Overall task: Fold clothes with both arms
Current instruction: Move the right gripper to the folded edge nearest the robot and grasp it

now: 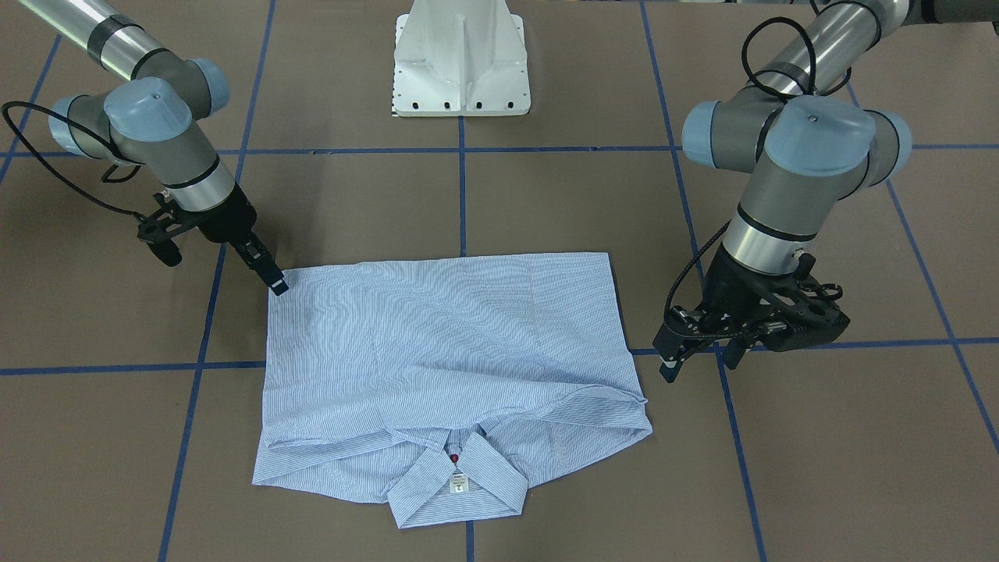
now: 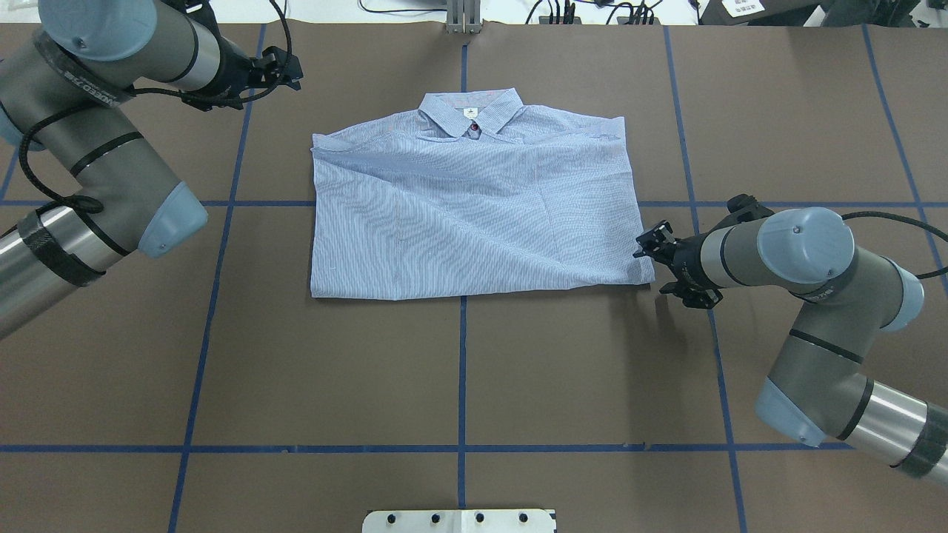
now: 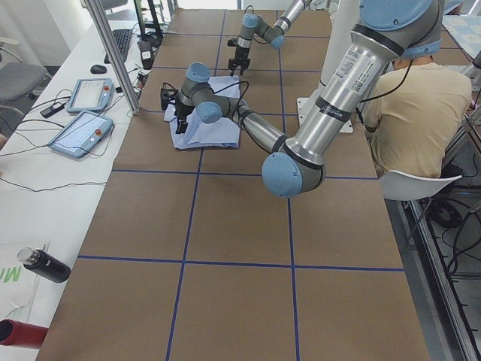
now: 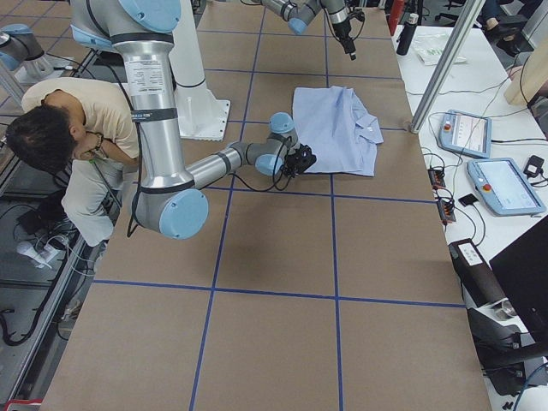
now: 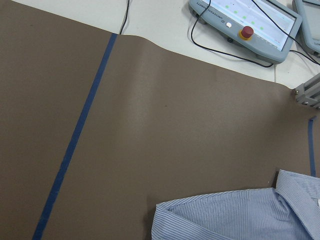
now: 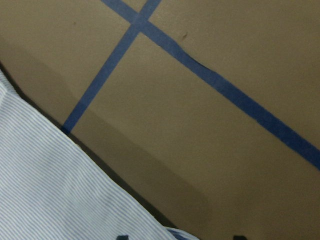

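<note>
Light blue-and-white striped shirt (image 2: 474, 215) spread at the middle of the surface (image 2: 474, 370), already folded into a rough rectangle, collar (image 2: 468, 111) at the edge far from the robot, sleeves tucked out of sight. Judging by the soft ridges and the diagonal crease across the top layer: thin woven cloth, very light and limp, with no stiffness beyond the collar and button band. Likely to sag and drape from any pinch point, to slide easily over the smooth brown covering, and to shed a tucked layer if lifted by one ply only. Not fragile; little at stake beyond a spoiled fold. Best taken at the two corners of the near edge, pinching every layer together, raising both sides evenly and carrying them toward the collar. Right hand (image 1: 277, 285) low at the near corner on its own side, fingertips apart in the wrist view with the tip of the cloth just between them, not yet closed on it as far as can be judged. Left hand (image 1: 697, 364) raised clear of the cloth, out beside its own side edge, fingers spread and empty.
</note>
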Robot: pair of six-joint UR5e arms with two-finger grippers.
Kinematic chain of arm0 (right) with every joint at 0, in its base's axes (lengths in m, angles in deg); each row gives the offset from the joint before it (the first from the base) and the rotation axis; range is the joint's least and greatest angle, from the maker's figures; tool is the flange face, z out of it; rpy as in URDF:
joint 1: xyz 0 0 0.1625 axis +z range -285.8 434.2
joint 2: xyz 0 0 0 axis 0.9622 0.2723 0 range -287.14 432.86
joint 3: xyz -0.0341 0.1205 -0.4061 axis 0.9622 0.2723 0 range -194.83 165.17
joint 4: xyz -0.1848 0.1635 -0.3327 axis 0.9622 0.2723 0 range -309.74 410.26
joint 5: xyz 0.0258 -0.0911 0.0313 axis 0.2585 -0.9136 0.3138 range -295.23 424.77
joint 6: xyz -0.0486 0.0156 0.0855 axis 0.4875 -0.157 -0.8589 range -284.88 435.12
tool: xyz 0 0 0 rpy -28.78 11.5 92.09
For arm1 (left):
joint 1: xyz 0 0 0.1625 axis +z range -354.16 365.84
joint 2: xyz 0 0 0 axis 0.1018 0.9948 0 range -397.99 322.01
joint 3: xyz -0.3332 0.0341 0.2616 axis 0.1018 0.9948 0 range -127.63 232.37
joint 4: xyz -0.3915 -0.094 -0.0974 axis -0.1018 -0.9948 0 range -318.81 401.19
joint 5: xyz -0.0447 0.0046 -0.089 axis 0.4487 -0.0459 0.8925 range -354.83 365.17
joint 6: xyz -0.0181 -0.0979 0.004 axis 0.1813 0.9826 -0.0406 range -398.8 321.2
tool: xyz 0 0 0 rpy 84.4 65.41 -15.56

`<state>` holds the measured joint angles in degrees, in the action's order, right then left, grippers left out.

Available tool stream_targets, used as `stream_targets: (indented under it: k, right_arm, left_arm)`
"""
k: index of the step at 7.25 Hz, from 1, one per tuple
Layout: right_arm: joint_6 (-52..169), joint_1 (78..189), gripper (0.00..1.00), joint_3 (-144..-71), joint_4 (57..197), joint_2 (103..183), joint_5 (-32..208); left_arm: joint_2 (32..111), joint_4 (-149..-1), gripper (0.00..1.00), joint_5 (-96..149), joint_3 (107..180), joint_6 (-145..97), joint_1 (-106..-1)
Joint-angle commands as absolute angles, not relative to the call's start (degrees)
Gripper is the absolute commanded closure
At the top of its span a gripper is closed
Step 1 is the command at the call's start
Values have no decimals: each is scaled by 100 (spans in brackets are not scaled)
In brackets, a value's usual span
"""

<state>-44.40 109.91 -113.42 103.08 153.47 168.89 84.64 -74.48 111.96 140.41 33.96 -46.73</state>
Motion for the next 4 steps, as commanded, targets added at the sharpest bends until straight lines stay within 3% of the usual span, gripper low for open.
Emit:
stream_targets:
  k: [1,2,3,4]
  right_arm:
    - [-4467,10971,100,-11441,10308,15433,16892]
    - [-4520,10962,100,-11432,10308,15390,16892]
    - [-4520,10962,73,-11432,10308,15381,16892]
    - [-4520,10971,53,-11449,10299,15381,16883]
  left_arm:
    - [8462,-7447,0,11187,14044,3406,-4681]
    - [8453,-7447,0,11187,14035,3406,-4681]
    - [8444,-7447,0,11187,14035,3406,-4681]
    - [8444,-7447,0,11187,14035,3406,-4681]
